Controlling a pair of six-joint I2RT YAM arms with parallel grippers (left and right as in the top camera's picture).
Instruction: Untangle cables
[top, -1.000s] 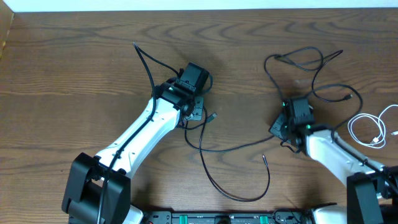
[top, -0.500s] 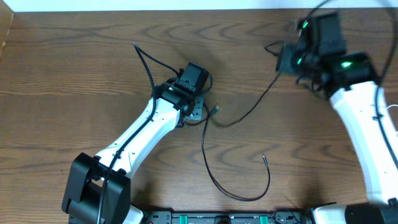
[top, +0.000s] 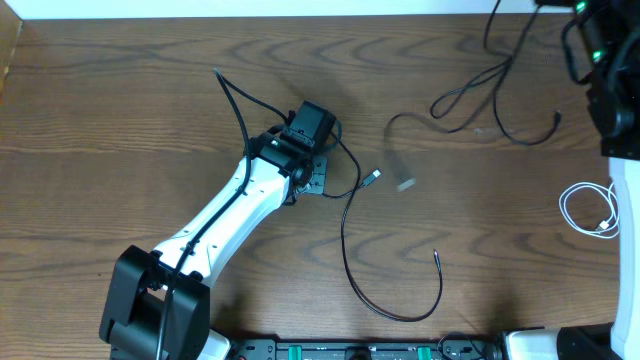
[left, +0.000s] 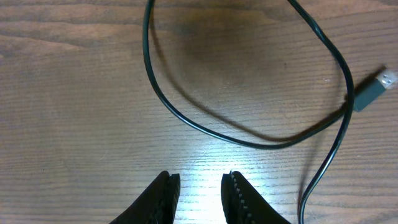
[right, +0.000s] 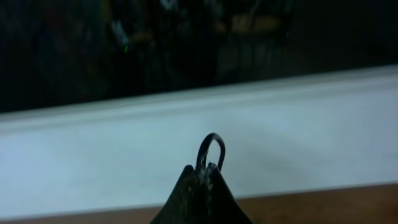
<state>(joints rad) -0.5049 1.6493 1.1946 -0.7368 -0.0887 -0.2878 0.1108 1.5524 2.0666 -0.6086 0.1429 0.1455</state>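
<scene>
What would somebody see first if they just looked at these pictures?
The right fingers are pinched shut on a black cable, held up at the far right corner of the table so it dangles over the wood. Near the middle, the left fingers stand slightly apart by a second black cable that curls toward the front edge. A white cable lies coiled at the right edge.

No legible text, label, brand, number or sign is found in any of the views.
</scene>
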